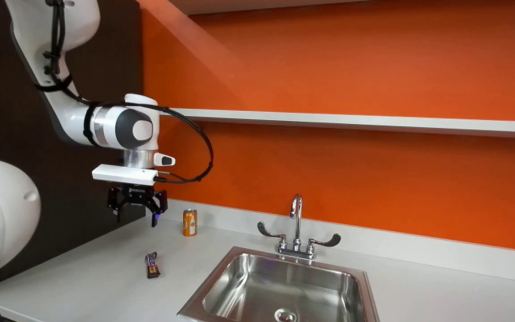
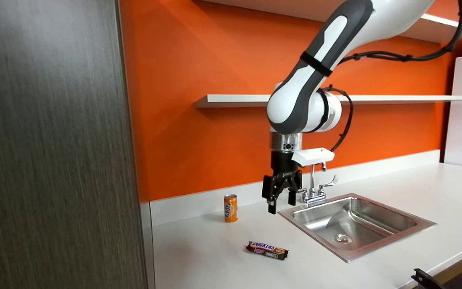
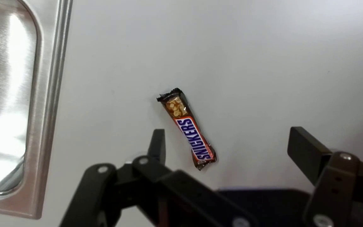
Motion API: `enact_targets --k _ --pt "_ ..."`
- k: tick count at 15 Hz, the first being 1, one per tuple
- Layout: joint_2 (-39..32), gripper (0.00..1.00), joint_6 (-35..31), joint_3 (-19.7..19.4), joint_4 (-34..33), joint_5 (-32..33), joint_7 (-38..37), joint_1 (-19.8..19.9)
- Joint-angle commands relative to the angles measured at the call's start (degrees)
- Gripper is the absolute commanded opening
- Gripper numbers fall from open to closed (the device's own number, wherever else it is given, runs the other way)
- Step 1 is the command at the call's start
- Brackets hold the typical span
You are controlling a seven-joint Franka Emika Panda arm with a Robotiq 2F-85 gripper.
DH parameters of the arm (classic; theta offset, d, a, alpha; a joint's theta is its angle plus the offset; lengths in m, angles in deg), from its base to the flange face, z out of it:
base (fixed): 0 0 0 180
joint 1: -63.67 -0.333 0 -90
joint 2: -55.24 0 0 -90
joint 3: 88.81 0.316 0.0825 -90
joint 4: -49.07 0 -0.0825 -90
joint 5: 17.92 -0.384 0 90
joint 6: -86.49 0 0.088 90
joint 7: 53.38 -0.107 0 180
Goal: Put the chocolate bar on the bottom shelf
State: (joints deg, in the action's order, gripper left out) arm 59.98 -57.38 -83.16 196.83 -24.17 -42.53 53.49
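Note:
The chocolate bar lies flat on the counter. It is a dark brown Snickers bar and shows in both exterior views [image 1: 152, 265] [image 2: 267, 250]. In the wrist view the chocolate bar [image 3: 190, 132] lies between the finger lines, nearer the left finger. My gripper [image 1: 136, 219] is open and empty, pointing down, well above the counter; it also shows in an exterior view [image 2: 282, 204] and in the wrist view [image 3: 227, 142]. The bottom shelf is the white ledge across the orange wall in both exterior views [image 1: 329, 119] [image 2: 399, 98], higher than the gripper. The arm hides part of it.
An orange can [image 1: 190, 222] [image 2: 230, 208] stands by the wall behind the bar. A steel sink [image 1: 213, 273] [image 2: 415, 226] with a faucet [image 1: 297, 223] is set in the counter beside the bar. A dark cabinet panel [image 2: 54, 144] bounds the counter's end. A higher shelf [image 2: 451, 26] shows above.

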Motion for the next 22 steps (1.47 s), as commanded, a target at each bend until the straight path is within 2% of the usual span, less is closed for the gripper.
enact_targets --k 1,10,22 --pt "-6.49 1.0 -3.37 0.66 -2.82 0.94 1.5 0.6" --pt "-18.95 1.0 -7.56 1.28 -9.4 4.19 2.61 1.8" --pt "-28.45 1.0 -7.62 4.08 -16.1 5.23 11.8 5.48"
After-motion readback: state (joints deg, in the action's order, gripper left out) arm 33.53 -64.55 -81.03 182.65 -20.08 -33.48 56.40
